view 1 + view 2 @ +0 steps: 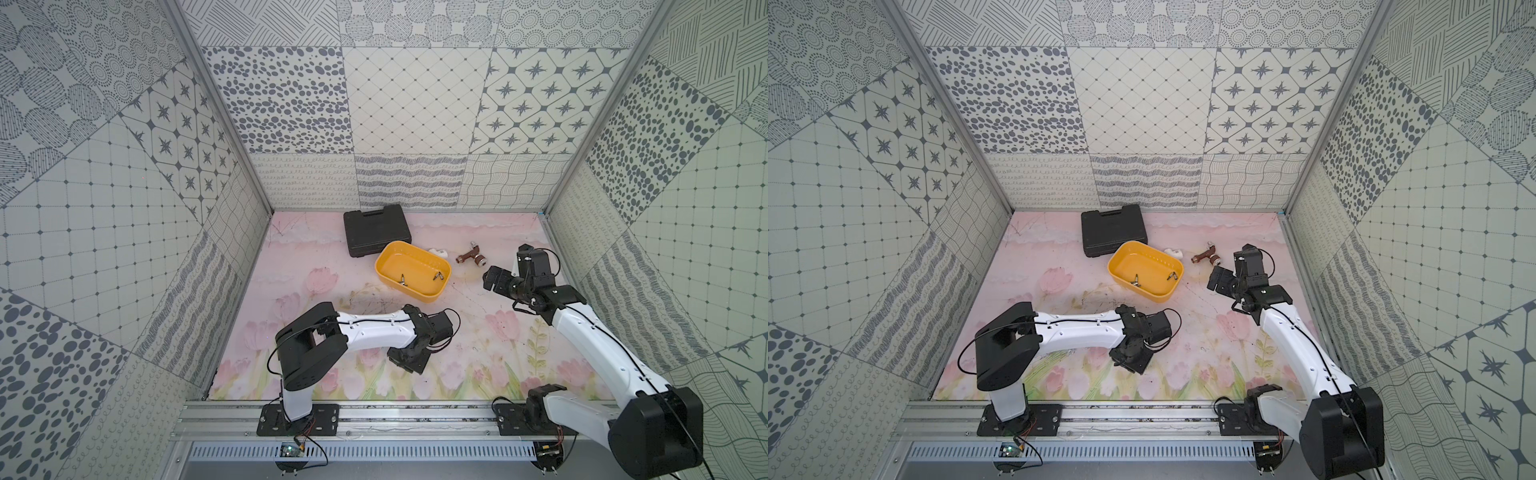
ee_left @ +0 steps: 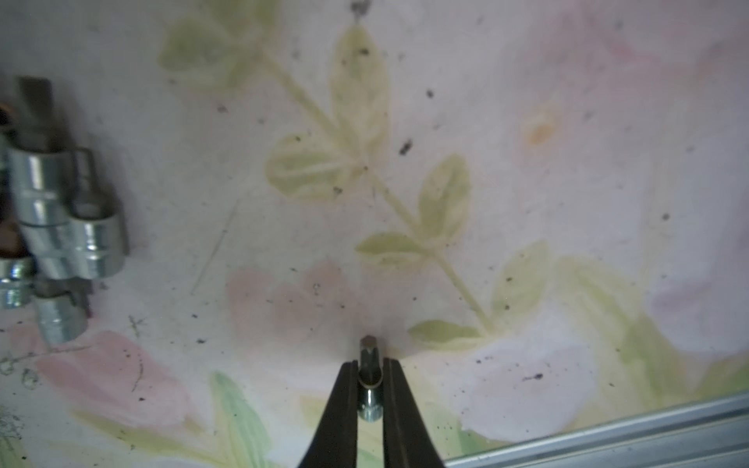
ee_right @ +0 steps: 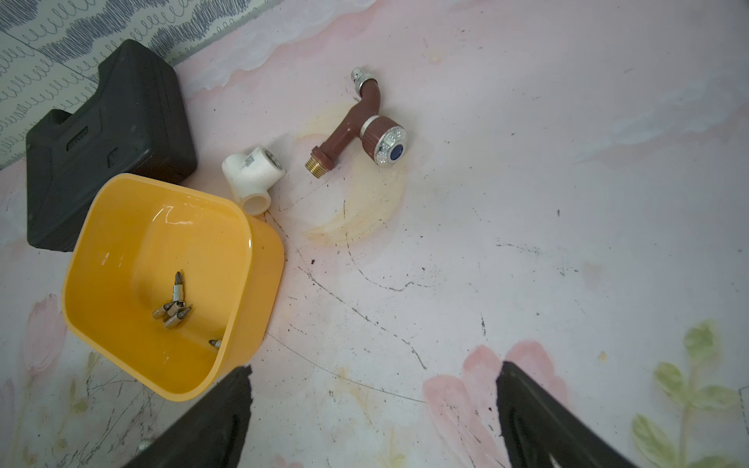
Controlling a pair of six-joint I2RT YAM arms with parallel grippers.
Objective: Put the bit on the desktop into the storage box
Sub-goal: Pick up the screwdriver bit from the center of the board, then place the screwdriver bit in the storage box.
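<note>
Pink tulip-print worktop [image 1: 457, 332], patterned tile walls on three sides. Close to the front edge, about mid-width: left pincer [image 2: 371, 364] pinched shut on a small steel bit [image 2: 369, 352], hex end poking past the tips, silver collar behind them. Lifted or still resting on the worktop, hard to tell. Probably light, rigid and slick, so prone to twist or squirt out of a narrow grip; best held across the shank flats, as seems the case. Just aside on the worktop: loose bits [image 2: 60, 227]. Toward the back edge, near centre: yellow storage box [image 1: 415, 262] with stored bits [image 1: 402, 279] inside, black tool case [image 1: 376, 232] just behind. Over bare worktop beside the box: right pincer [image 3: 373, 405], spread wide, empty.
</note>
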